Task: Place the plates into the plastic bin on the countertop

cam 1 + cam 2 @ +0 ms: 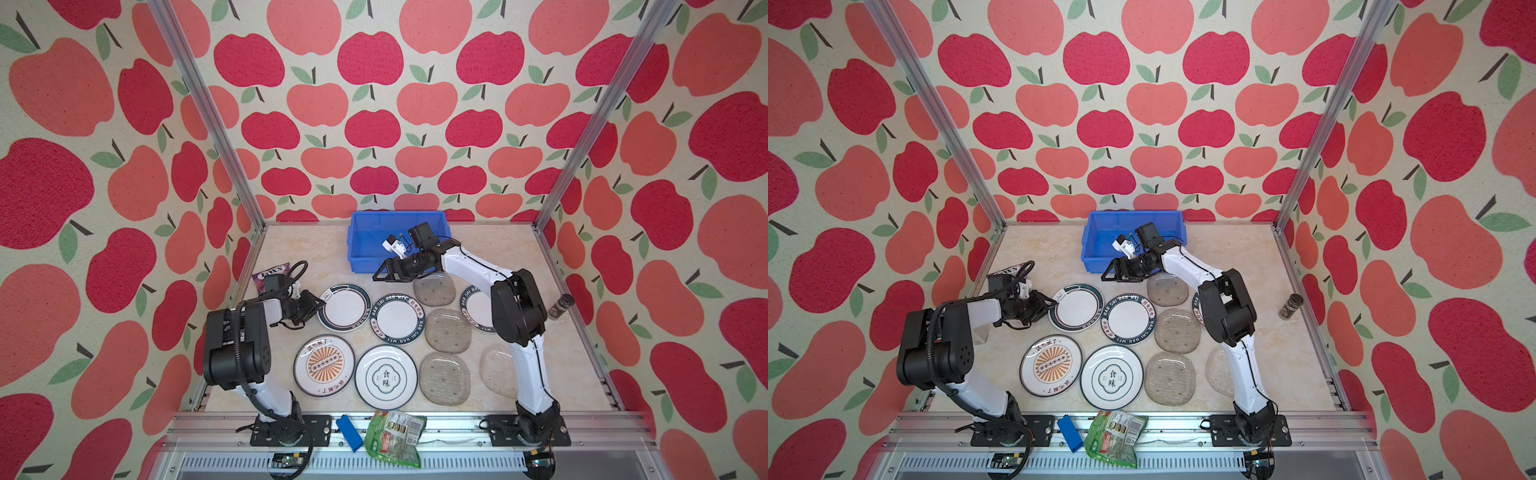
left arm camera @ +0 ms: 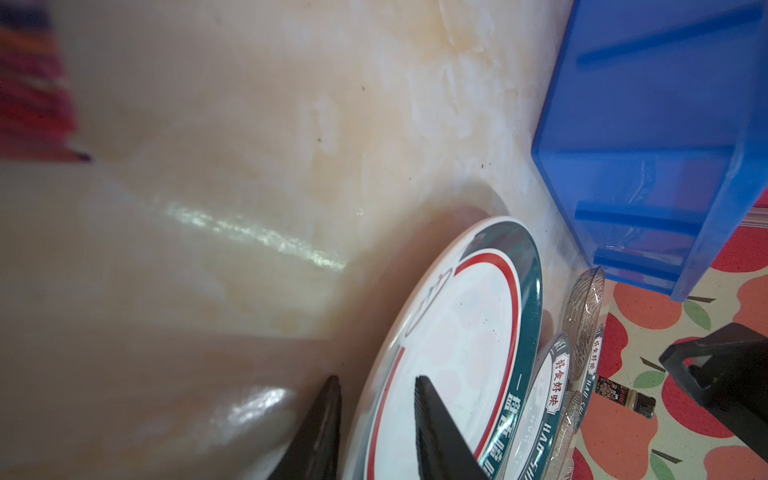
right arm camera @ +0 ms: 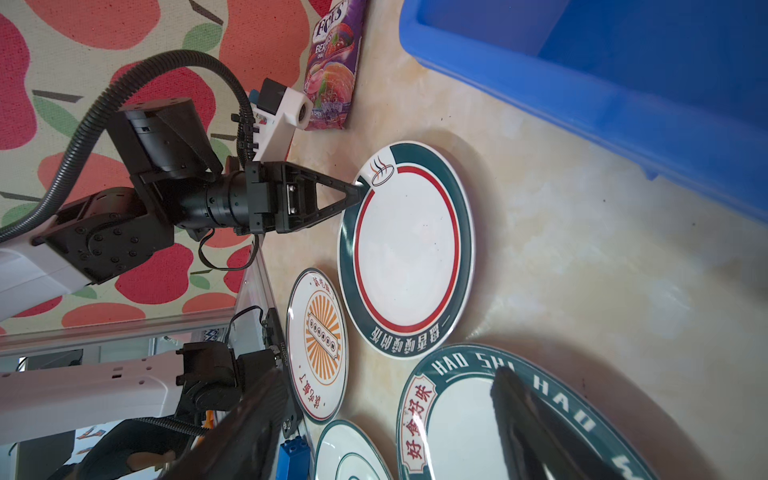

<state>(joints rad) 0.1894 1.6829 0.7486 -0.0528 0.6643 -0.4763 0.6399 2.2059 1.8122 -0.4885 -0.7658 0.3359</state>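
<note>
Your left tool (image 2: 376, 380) is on the green-rimmed plate (image 1: 344, 306), toward the left edge of the counter (image 1: 291, 257). Its jaws straddle the rim, one low on the counter side, one over the face. They stand narrow, but you can't tell yet whether they truly pinch.

That plate looks stiff, glossy and slick, probably breakable. It lies flat, so the thin rim is your only purchase. Held by one edge it'll want to droop and slide, so bite deep and lift gently.

Your right tool (image 1: 380, 275) hangs wide open and empty, just in front of the bin (image 1: 361, 264) at the middle of the far edge. Nothing shows inside the bin, and all nine plates sit on the counter.

The glass plates (image 1: 448, 330) look more fragile. Their textured rims may give better grip.
</note>
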